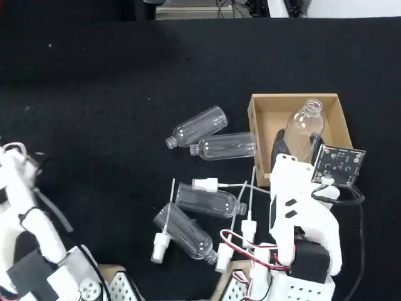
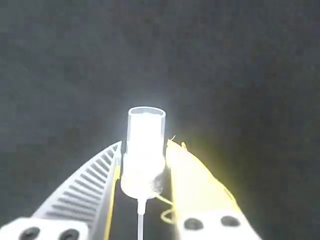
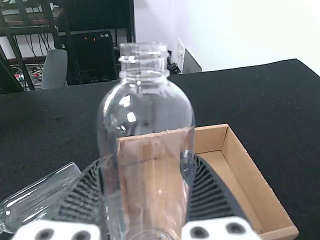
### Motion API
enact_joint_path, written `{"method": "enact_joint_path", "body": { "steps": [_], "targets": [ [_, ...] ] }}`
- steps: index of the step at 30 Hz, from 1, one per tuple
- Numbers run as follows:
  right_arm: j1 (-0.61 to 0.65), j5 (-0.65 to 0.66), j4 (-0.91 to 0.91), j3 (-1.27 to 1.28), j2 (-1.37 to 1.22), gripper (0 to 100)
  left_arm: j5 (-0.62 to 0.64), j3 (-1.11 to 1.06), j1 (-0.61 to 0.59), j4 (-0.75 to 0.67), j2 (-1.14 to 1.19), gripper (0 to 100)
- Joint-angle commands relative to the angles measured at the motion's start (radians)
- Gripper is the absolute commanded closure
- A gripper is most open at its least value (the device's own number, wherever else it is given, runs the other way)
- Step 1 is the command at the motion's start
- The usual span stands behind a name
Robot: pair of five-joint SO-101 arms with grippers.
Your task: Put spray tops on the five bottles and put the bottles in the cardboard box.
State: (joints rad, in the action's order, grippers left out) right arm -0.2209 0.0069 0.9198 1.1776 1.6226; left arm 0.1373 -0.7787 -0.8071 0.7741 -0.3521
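Observation:
My right gripper [image 1: 299,145] is shut on a clear open-necked bottle [image 1: 305,127], held upright over the cardboard box [image 1: 263,116]. In the right wrist view the bottle [image 3: 145,125] stands between the dark fingers [image 3: 82,192], with the box [image 3: 250,175] behind it. The left arm [image 1: 25,213] is at the table's left edge. Its gripper [image 2: 145,152] is shut on a white spray top [image 2: 145,145], whose thin tube points back toward the wrist. Several more bottles lie on the black table: two [image 1: 197,125] [image 1: 225,146] left of the box and two [image 1: 210,200] [image 1: 188,232] nearer the front.
Loose spray tops with long tubes lie among the front bottles [image 1: 207,184] [image 1: 161,244] [image 1: 249,229]. The right arm's white body [image 1: 304,219] stands just in front of the box. Cables hang by the arm bases.

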Motion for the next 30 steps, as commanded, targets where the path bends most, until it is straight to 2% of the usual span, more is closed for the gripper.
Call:
{"method": "enact_joint_path", "body": {
  "steps": [1,5,8,10,14,19,26,30],
  "targets": [
    [-0.009,-0.005,-0.018,-0.004,0.016,98.7,-0.14,0.11,-0.131,0.003,-0.005,97],
    [-0.009,-0.005,-0.018,-0.004,0.016,98.7,-0.391,0.116,-0.168,0.009,-0.005,97],
    [-0.009,-0.005,-0.018,-0.004,0.016,98.7,-0.657,0.074,-0.153,0.074,-0.005,97],
    [-0.009,-0.005,-0.018,-0.004,0.016,98.7,-0.775,0.053,-0.136,0.13,-0.005,97],
    [-0.009,-0.005,-0.014,-0.004,0.016,98.7,-0.824,0.021,-0.122,0.19,-0.003,94],
    [-0.009,-0.005,-0.018,0.007,0.016,98.7,-0.881,0.002,-0.128,0.189,0.069,77],
    [-0.009,-0.005,-0.018,0.005,0.016,98.7,-0.893,0.124,-0.133,0.203,0.296,78],
    [-0.009,-0.005,-0.02,0.005,0.016,98.7,-0.896,0.231,-0.13,0.304,0.371,78]
  ]
}}
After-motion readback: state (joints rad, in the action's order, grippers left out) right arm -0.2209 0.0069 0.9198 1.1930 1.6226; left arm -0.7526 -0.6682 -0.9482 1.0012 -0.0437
